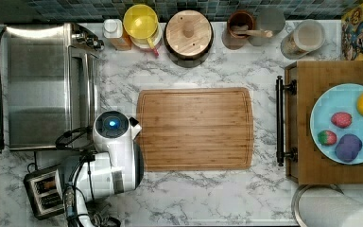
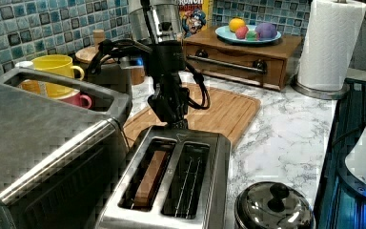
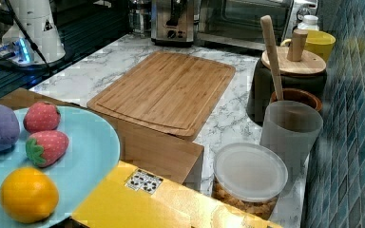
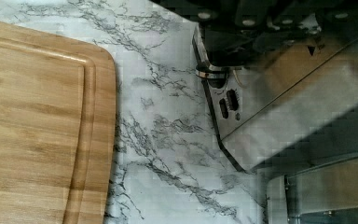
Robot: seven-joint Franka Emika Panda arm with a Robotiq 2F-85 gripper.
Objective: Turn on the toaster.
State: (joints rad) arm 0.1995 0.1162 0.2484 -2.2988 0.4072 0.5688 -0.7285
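- Your gripper (image 2: pixel 171 112) sits at the far end of the toaster (image 2: pixel 171 183) in the left view, right over the lever end, with the fingers pressed together.
- Toaster location: counter (image 1: pixel 208 198) corner at the top view's lower left, just beside the toaster oven (image 1: pixel 47 85), near the cutting board (image 1: pixel 196 127). In the left view one slot looks loaded with something brown.
- Risk: you miss the lever. The gripper body hides it in the left view, and in the wrist view the end panel (image 4: pixel 228 105) shows a knob and buttons but, as far as I can make out, no clear lever. A blind descent may land on the casing.
- Risk: an off-axis push. The toaster is light and free-standing, so a slanted press probably tips or slides it toward the oven instead of latching.
- Risk: pressing too shallow, so the lever springs back and nothing is on.
- Risk: cable snag. The arm's loose black cables (image 2: pixel 198 93) hang near the toaster top.
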